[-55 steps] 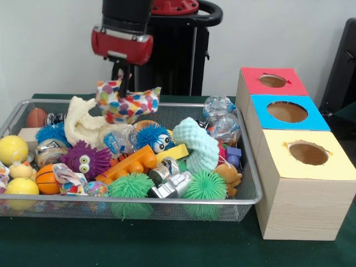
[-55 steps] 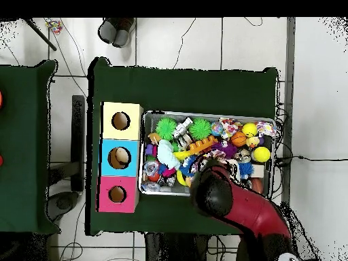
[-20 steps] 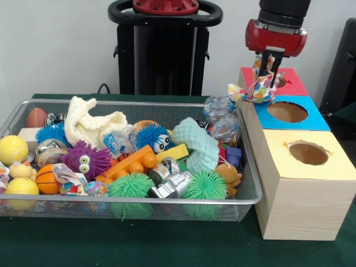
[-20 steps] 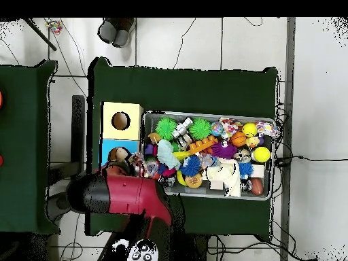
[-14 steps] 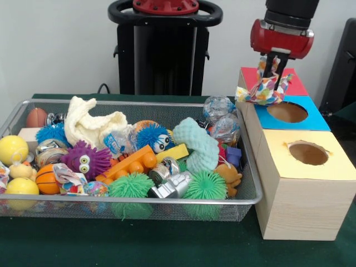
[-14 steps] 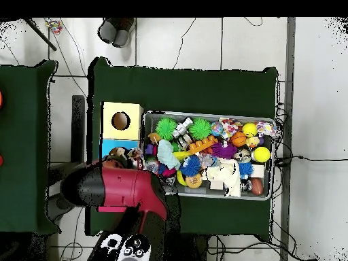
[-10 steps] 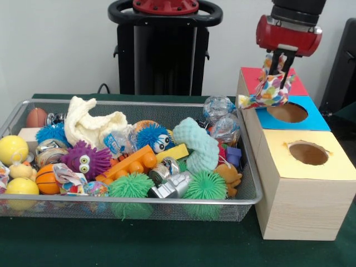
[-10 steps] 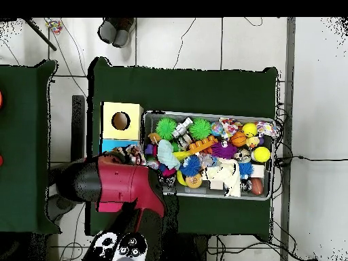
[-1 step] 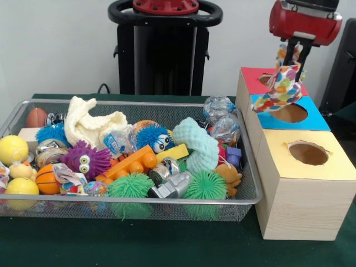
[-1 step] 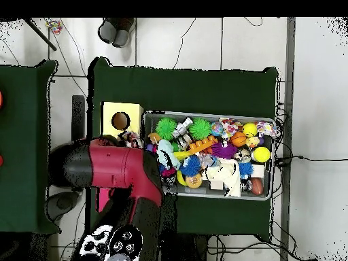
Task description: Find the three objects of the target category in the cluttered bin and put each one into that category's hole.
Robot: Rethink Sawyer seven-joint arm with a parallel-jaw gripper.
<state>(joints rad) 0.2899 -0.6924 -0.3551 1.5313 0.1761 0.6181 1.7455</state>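
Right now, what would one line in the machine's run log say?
phase: carrying | claw: shut on spotted cloth | position: hanging over blue box, beside its hole | wire bin: full of toys | cloth: not yet dropped

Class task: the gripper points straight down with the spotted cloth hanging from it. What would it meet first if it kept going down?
Probably the blue box top around its hole; the spotted cloth under the gripper would touch first. Depth is uncertain.

Bright, even, soft indoor light
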